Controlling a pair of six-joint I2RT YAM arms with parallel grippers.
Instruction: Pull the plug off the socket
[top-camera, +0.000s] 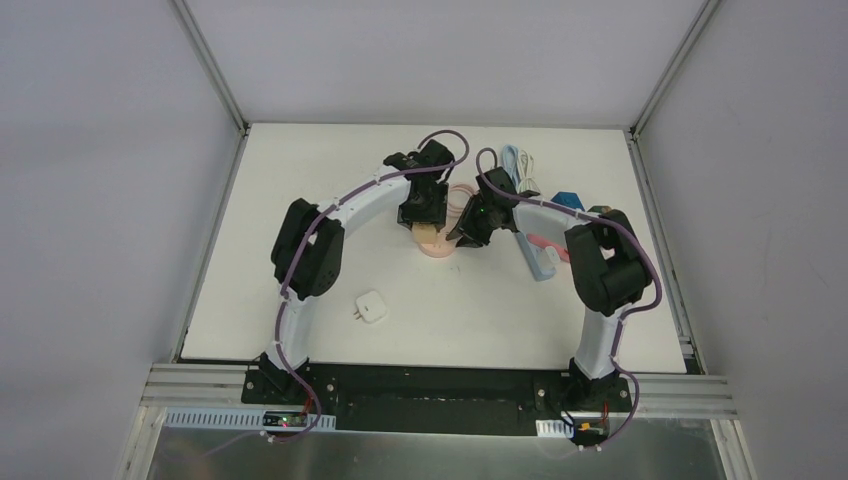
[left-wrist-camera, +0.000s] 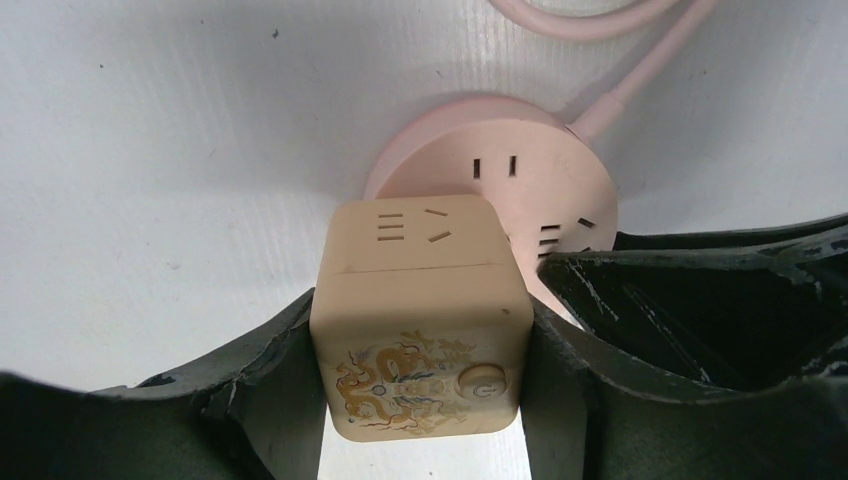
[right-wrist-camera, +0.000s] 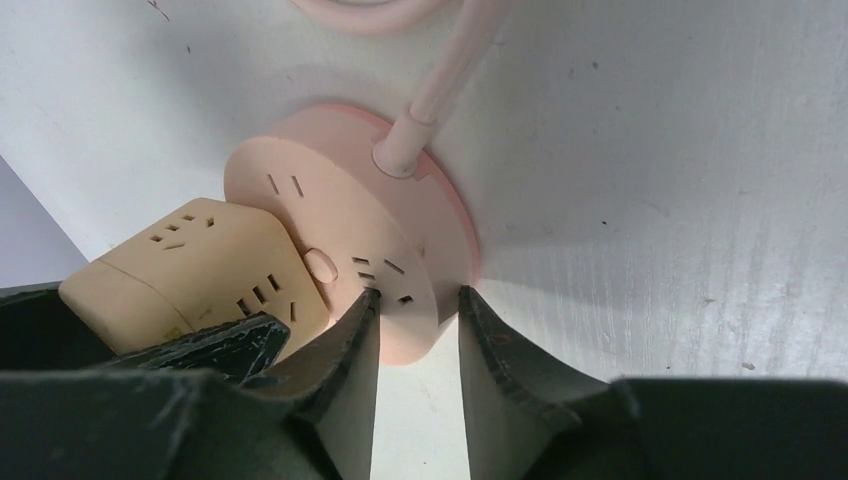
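Beige cube plug on the pink round socket is clamped in the left tool; right tool grips the socket's rim.

Cube plug on edge of round socket, both at middle of table, small adapter nearer front, leftward

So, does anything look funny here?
No. The cube sits flat on the socket, with the left gripper squeezing its sides.
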